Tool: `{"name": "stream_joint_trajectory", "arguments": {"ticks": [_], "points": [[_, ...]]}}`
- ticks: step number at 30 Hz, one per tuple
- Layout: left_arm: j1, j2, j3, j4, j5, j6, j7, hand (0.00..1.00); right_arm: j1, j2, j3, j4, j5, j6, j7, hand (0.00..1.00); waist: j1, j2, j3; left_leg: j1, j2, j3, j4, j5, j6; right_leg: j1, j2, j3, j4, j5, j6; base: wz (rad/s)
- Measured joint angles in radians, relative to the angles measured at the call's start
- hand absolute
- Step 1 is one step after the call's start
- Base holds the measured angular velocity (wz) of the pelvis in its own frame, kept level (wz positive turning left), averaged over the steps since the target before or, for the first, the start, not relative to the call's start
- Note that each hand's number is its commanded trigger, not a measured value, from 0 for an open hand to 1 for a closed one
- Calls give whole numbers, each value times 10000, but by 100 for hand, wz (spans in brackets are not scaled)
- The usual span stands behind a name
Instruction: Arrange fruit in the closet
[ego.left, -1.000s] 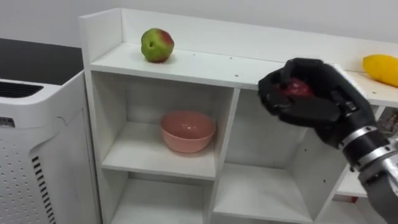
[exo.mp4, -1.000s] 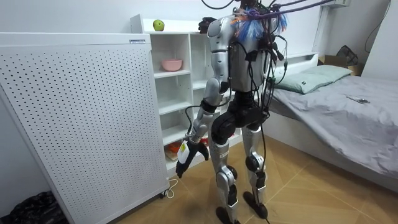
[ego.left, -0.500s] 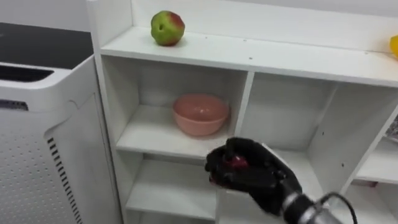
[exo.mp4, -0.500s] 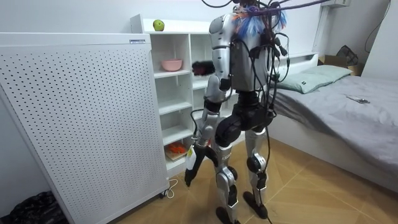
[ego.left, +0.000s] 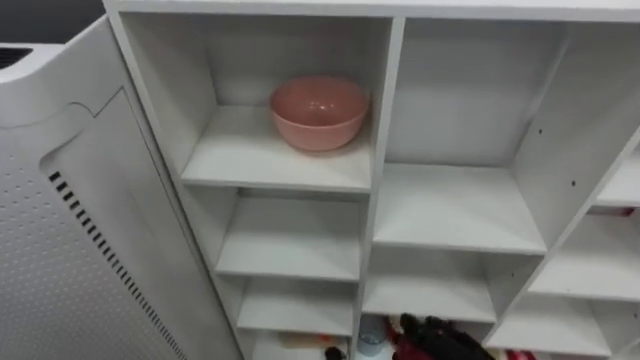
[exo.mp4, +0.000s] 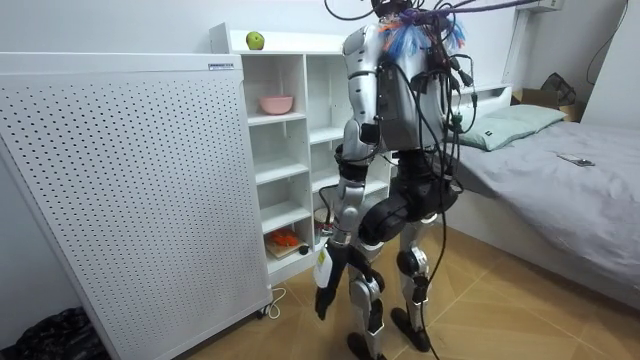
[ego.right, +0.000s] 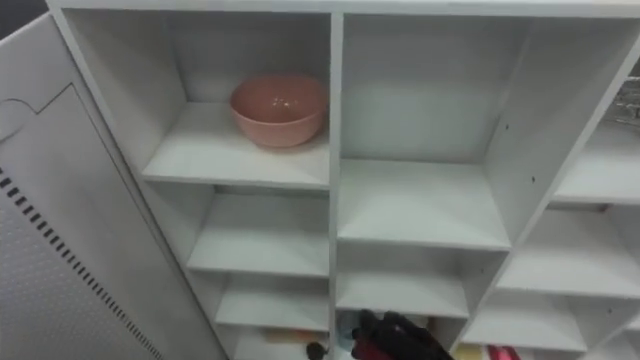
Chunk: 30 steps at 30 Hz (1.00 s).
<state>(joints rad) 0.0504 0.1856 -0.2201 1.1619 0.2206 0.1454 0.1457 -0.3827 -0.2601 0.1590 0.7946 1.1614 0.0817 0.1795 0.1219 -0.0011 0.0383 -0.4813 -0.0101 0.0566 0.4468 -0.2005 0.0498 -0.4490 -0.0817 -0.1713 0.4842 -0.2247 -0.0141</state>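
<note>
I stand facing a white shelf unit (ego.left: 385, 130) with open compartments. A pink bowl (ego.left: 318, 110) sits in the upper left compartment. My right hand (ego.left: 432, 340) shows at the bottom edge of the eye views, low in front of the lower compartments. Its dark fingers are curled with a bit of red fruit (ego.left: 403, 349) showing among them. In the room view a green apple (exo.mp4: 255, 40) lies on the unit's top, and my left hand (exo.mp4: 322, 296) hangs by my side with straight fingers, holding nothing.
A white perforated cabinet (ego.left: 60, 210) stands against the unit's left side. Orange items (exo.mp4: 285, 240) lie in a bottom compartment. A bed (exo.mp4: 560, 170) with grey covers lies to my right at the room view's right.
The camera has tilted down, so the top shelf and apple left the eye views. My right hand, shut on the red fruit, dropped from top-shelf height to the lower compartments.
</note>
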Motion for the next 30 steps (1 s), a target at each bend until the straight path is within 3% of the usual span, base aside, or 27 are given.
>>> {"name": "stream_joint_trajectory", "arguments": {"ticks": [5,9,14,17,21,30], "points": [[12,-76,-219,-117,-331,-8,223,0,-401,20,-731,627,1793,-177,-621,100,129,-21,21,-876,-128,203,241,137,36,-1129,-160,259,727,-261,-17,1],[-74,-260,-329,-183,-344,-21,330,0,-1416,10,-1366,1256,3001,-396,-1172,100,201,-40,50,-1526,-199,343,543,148,49,-2035,-260,490,1298,-345,-38,-2],[-375,-257,-398,-240,-1070,-44,406,0,-2539,-216,-2097,1510,4161,-661,-1272,100,213,59,116,-2343,-187,312,1021,141,41,-2768,-378,319,1703,-417,-121,9],[-381,-258,-383,-260,-1134,-63,406,0,-2966,-276,-2504,1510,4474,-788,-1460,100,299,118,140,-2725,-172,271,1177,138,43,-3101,-398,305,1795,-443,-152,1],[-418,-256,-400,-458,-1110,-73,406,0,-3191,-643,-2663,1511,4534,-820,-1477,100,524,192,129,-3212,-208,263,1447,113,76,-3612,-517,281,2150,-480,-157,6],[-411,-248,-804,-868,-1108,-72,405,0,-3488,-761,-2713,1485,4840,-876,-1780,100,742,326,98,-4238,-197,316,2326,-109,97,-4635,-627,304,3015,-671,-210,1]]}}
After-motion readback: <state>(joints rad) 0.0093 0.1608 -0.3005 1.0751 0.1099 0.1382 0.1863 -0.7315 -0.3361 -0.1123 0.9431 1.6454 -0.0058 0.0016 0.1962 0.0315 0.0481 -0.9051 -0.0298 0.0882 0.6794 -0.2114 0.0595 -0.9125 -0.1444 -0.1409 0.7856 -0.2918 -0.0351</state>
